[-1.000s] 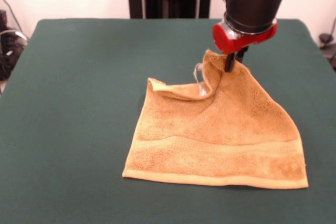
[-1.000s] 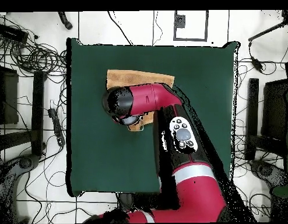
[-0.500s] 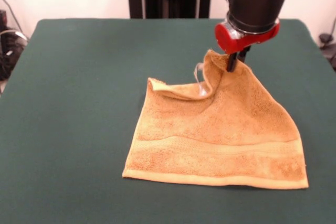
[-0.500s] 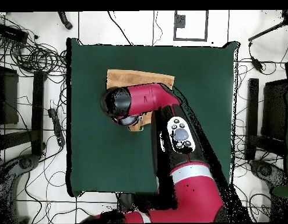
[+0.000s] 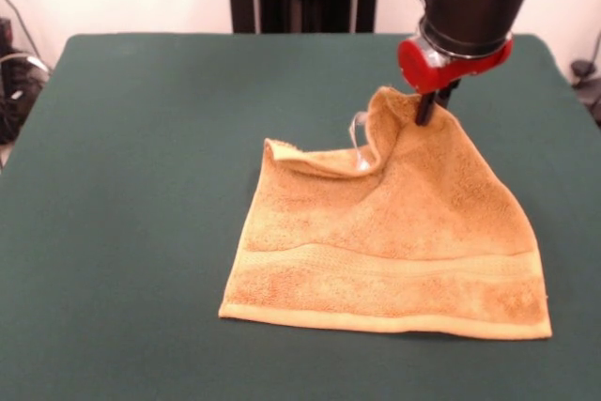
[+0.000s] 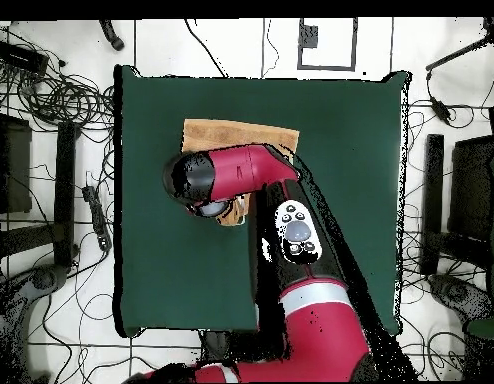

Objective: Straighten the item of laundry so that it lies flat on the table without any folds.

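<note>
The gripper (image 5: 427, 112) pinches the towel's (image 5: 394, 241) raised far corner, while the rest of the towel lies on the table (image 5: 141, 185) spreading toward the camera from that corner, with its far edge beside the grip curled over in a fold.

Golden-orange terry-cloth towel (image 5: 394, 241): looped pile, rough, matt; flatter woven border band toward 6 o'clock edge, stitched hem smoother than pile. Small white tag (image 5: 356, 129) near raised corner: thin, slightly shiny, material unclear. Dark green felt-like table cover (image 5: 141, 185): matt, fine nap, even, no sheen. Red gripper (image 5: 427, 110) body: smooth, semi-gloss, plastic-looking; black fingers matt. Red arm shell (image 6: 251, 170) at towel's 6 o'clock, overhead view: smooth, glossy.
</note>
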